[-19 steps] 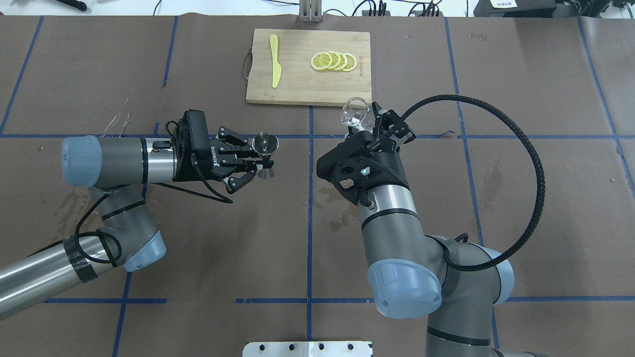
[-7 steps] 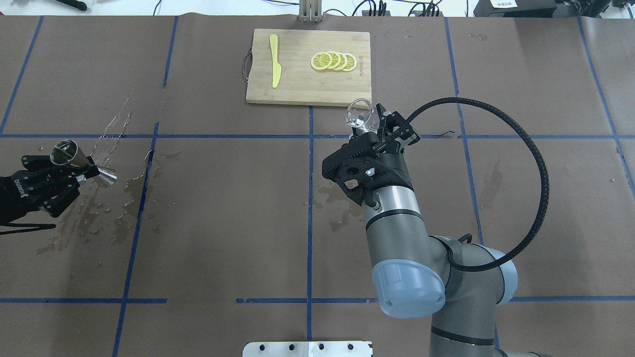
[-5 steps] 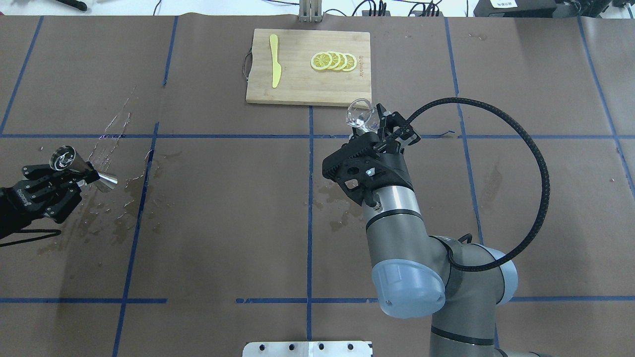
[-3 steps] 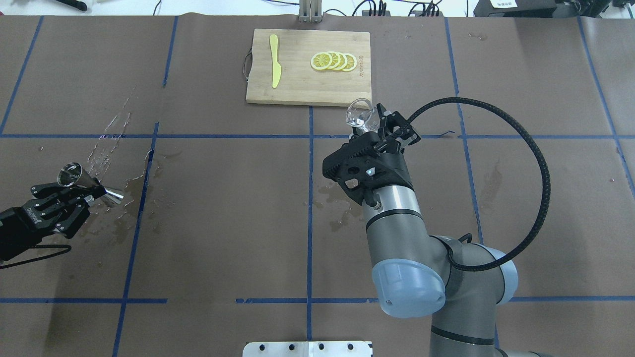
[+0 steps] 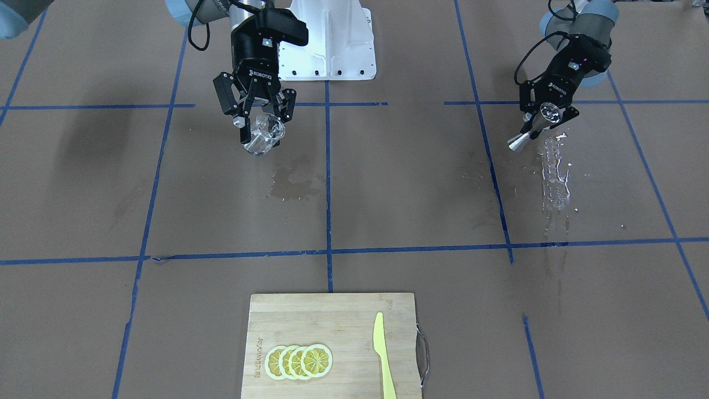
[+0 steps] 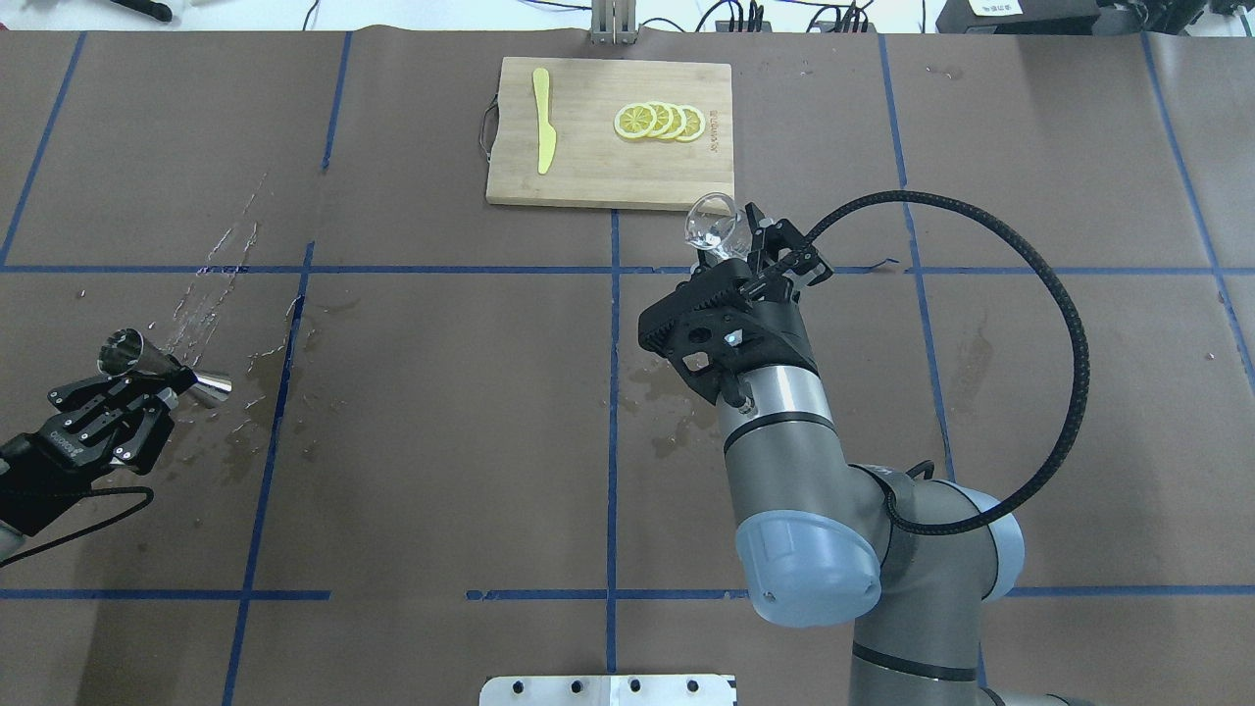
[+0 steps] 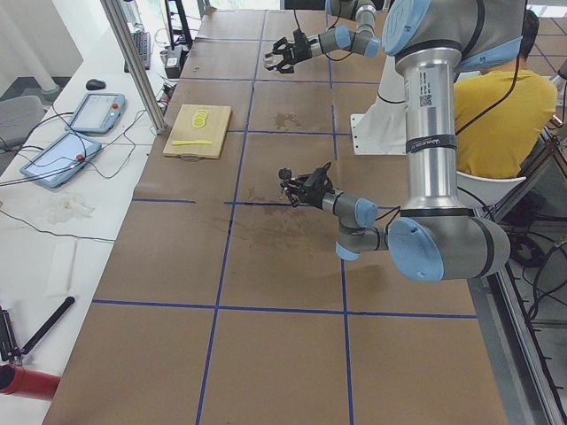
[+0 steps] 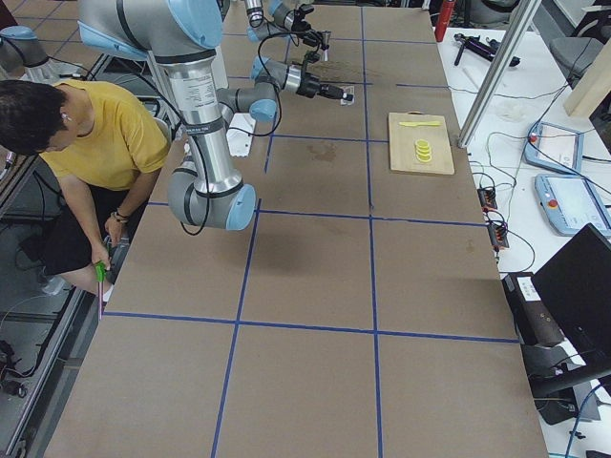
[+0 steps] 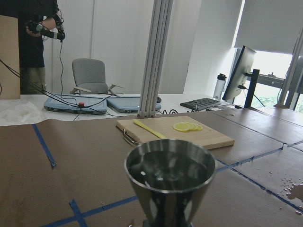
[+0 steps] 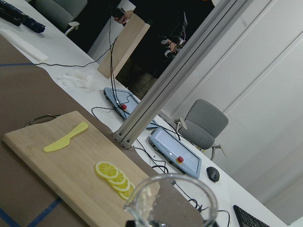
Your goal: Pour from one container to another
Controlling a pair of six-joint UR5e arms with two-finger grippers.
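Observation:
The steel jigger point(image 6: 125, 351) hangs over the table's far left part, with my left gripper point(image 6: 165, 380) shut on its narrow waist. In the left wrist view its upper cup point(image 9: 170, 177) shows a shiny steel inside. The front-facing view shows the jigger point(image 5: 520, 142) and left gripper point(image 5: 544, 117) above a wet streak. My right gripper point(image 6: 753, 251) is shut on the clear tumbler point(image 6: 712, 226), held in the air just in front of the cutting board's near right corner. From across the table the tumbler point(image 5: 262, 137) sits between the right gripper's point(image 5: 259, 119) fingers; its rim point(image 10: 173, 201) shows in the right wrist view.
A bamboo cutting board point(image 6: 588, 167) at the table's far middle carries lemon slices point(image 6: 659, 122) and a yellow plastic knife point(image 6: 542, 120). Water spills point(image 6: 211, 284) mark the brown paper on the left and near the middle point(image 6: 677, 427). A person in a yellow shirt point(image 7: 500, 115) sits behind the robot.
My left arm has drawn back from the table's middle to the far left with the jigger, then drifted slightly nearer the robot. The right gripper and tumbler have barely moved.

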